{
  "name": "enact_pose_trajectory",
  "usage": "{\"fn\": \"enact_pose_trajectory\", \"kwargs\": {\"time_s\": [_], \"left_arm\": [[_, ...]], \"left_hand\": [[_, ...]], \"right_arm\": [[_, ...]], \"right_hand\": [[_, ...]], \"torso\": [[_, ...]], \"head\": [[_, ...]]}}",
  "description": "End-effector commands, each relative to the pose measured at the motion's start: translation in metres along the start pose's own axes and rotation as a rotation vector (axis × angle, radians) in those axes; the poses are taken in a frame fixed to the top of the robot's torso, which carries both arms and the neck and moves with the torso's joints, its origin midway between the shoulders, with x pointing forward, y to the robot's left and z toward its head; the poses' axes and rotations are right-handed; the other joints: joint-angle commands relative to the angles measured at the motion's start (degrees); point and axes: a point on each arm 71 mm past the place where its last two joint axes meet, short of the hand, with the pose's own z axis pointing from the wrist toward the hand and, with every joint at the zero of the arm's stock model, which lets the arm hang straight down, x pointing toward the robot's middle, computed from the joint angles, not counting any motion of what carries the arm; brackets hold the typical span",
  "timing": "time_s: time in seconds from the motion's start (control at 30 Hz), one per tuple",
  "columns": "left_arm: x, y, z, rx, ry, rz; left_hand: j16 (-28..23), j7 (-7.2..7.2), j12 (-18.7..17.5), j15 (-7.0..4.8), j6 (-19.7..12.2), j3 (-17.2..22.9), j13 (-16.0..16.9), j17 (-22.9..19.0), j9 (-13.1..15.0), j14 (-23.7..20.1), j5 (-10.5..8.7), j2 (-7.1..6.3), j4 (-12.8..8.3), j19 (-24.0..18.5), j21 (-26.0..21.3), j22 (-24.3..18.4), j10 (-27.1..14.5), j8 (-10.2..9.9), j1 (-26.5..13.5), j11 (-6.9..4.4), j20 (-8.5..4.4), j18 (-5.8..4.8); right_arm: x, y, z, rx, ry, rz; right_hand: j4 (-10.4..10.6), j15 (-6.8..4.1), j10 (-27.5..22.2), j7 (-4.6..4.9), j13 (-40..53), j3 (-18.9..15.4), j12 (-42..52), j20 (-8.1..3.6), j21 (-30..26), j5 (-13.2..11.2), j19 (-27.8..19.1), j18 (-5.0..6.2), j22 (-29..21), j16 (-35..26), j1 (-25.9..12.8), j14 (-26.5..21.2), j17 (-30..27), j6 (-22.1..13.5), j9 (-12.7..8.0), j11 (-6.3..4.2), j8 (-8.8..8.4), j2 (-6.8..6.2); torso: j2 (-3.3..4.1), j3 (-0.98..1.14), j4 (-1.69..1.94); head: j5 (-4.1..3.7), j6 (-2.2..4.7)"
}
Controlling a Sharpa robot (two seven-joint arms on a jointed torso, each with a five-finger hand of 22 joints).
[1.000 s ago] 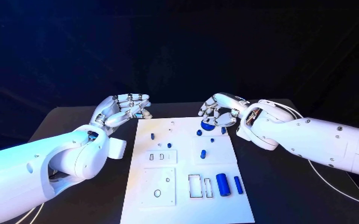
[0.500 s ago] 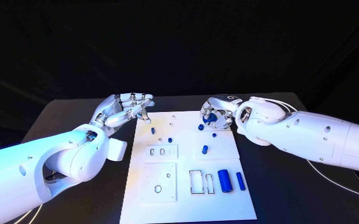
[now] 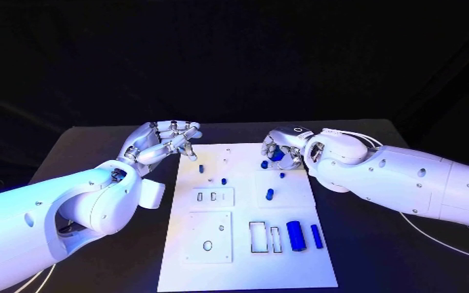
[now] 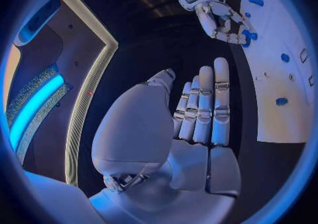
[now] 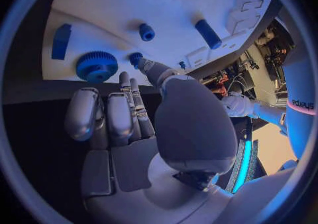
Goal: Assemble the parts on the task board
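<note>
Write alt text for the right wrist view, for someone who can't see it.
The right hand reaches toward the edge of the white task board, its fingertips close to a blue gear. More blue parts lie on the board, among them a cylinder and a small round piece.

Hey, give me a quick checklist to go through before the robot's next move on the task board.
1. Left hand free: ok, fingers apart, holding nothing.
2. Right hand at the blue gear: ok, fingertips right beside it.
3. Gear gripped: cannot tell.
4. Task board flat on the table: ok.
5. Large blue cylinder seated: not ok, it lies on the board beside the rectangular slots.
</note>
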Motion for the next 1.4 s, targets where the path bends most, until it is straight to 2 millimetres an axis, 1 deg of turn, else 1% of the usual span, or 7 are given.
{"fn": "enact_pose_trajectory", "kwargs": {"time_s": [0.03, 0.17, 0.3, 0.53, 0.97, 1.13, 1.4], "left_arm": [[0.001, 0.000, 0.001, -0.006, 0.026, -0.009], [0.001, 0.000, 0.001, -0.009, 0.025, -0.008], [0.000, 0.000, 0.001, -0.011, 0.022, -0.007], [0.003, 0.000, 0.001, -0.016, 0.030, -0.011], [0.006, 0.001, 0.001, -0.027, 0.033, -0.021], [0.006, 0.001, 0.001, -0.030, 0.031, -0.025], [0.004, 0.001, 0.001, -0.031, 0.026, -0.024]], "left_hand": [[0.2, 0.11, -0.4, -0.02, 0.3, 0.2, -0.1, 0.1, 0.1, -0.5, -0.18, -0.13, 0.0, -0.4, 0.3, 0.1, 0.2, 0.0, -0.5, 0.14, -0.06, 0.58], [0.2, 0.13, -0.4, 0.01, 0.3, 0.3, -0.1, 0.1, 0.1, -0.6, -0.18, -0.10, 0.0, -0.5, 0.5, 0.2, 0.1, -0.1, -0.5, 0.16, -0.03, 0.58], [0.3, 0.11, -0.4, 0.01, 0.3, 0.5, 0.0, 0.2, 0.1, -0.7, -0.15, 0.03, 0.0, -0.7, 0.8, 0.4, 0.2, -0.1, -0.4, 0.15, -0.01, 0.60], [0.3, 0.10, -0.4, 0.01, 0.3, 0.7, 0.0, 0.2, 0.1, -0.8, -0.13, 0.12, -0.1, -1.0, 1.1, 0.7, 0.2, 0.0, -0.3, 0.14, 0.02, 0.62], [0.5, 0.18, -0.5, 0.01, 0.3, 1.7, 0.0, 0.4, 0.1, -1.1, -0.04, 0.25, -0.2, -1.7, 2.1, 1.4, 0.1, -0.1, 0.4, 0.20, 0.06, 0.67], [0.5, 0.24, -0.6, 0.03, 0.2, 2.2, -0.1, 0.4, 0.1, -1.1, -0.01, 0.27, -0.2, -2.0, 2.6, 1.7, 0.1, -0.1, 0.6, 0.24, 0.09, 0.68], [0.6, 0.25, -0.6, 0.04, 0.2, 2.5, -0.1, 0.4, 0.1, -1.2, -0.01, 0.25, -0.2, -2.2, 2.8, 1.9, 0.1, -0.2, 0.8, 0.25, 0.10, 0.69]], "right_arm": [[0.003, 0.001, 0.001, 0.005, 0.012, -0.019], [0.007, 0.001, 0.001, 0.006, 0.023, -0.017], [0.009, 0.002, 0.002, 0.007, 0.027, -0.014], [0.011, 0.005, 0.004, 0.004, 0.033, -0.010], [0.013, 0.007, 0.006, 0.010, 0.031, -0.002], [0.010, 0.008, 0.007, 0.017, -0.010, -0.006], [0.003, 0.013, 0.005, 0.021, -0.099, -0.002]], "right_hand": [[0.4, 0.37, 0.0, -0.10, 0.1, 0.2, 0.3, 0.04, 0.5, 0.7, 0.6, -0.99, 0.7, 0.6, 0.8, 1.9, 0.5, 0.0, 0.2, -0.10, -0.07, 0.00], [0.6, 0.39, 0.1, -0.06, 0.2, 0.5, 0.4, 0.04, 1.4, 1.1, 1.0, -1.18, 2.0, 1.6, 0.9, 2.1, 1.6, 0.3, 0.4, -0.09, 0.08, 0.17], [1.0, 0.38, 0.3, -0.01, 0.3, 1.1, 0.5, 0.09, 2.8, 1.3, 1.7, -1.52, 4.1, 2.9, 1.1, 2.3, 2.8, 0.8, 0.7, -0.08, 0.31, 0.49], [1.2, 0.34, 0.9, -0.08, 0.5, 1.8, 0.8, 0.08, 3.6, 1.4, 2.0, -1.66, 5.1, 3.7, 1.4, 2.3, 3.5, 1.3, 1.1, -0.19, 0.62, 0.79], [1.9, 0.16, 1.8, -0.37, 0.7, 2.9, 1.2, 0.00, 4.2, 1.3, 2.0, -1.74, 6.0, 4.5, 1.4, 2.2, 4.0, 2.0, 1.9, -0.46, 1.16, 1.68], [0.6, -0.62, 4.3, -1.15, 1.6, 5.2, 2.5, -0.61, 5.2, -0.5, 2.4, -1.92, 7.5, 5.2, 3.7, 2.2, 4.3, 4.1, 3.7, -1.43, 2.91, 3.42], [-0.3, -0.94, 5.2, -1.37, 2.3, 5.8, 2.9, -1.00, 5.5, -0.5, 2.4, -1.98, 8.0, 5.4, 3.9, 2.1, 4.2, 4.5, 5.0, -1.80, 3.70, 3.44]], "torso": [[0.09, 0.05, 0.01], [0.27, -0.02, 0.25], [0.38, 0.04, 0.22], [0.65, 0.02, 0.52], [0.90, 0.10, 0.66], [0.96, 0.07, 0.72], [1.08, 0.00, 0.91]], "head": [[0.08, 0.07], [-0.11, 0.21], [-0.11, 0.47], [-0.51, 0.63], [-0.79, 0.66], [-0.85, 0.69], [-0.89, 1.01]]}}
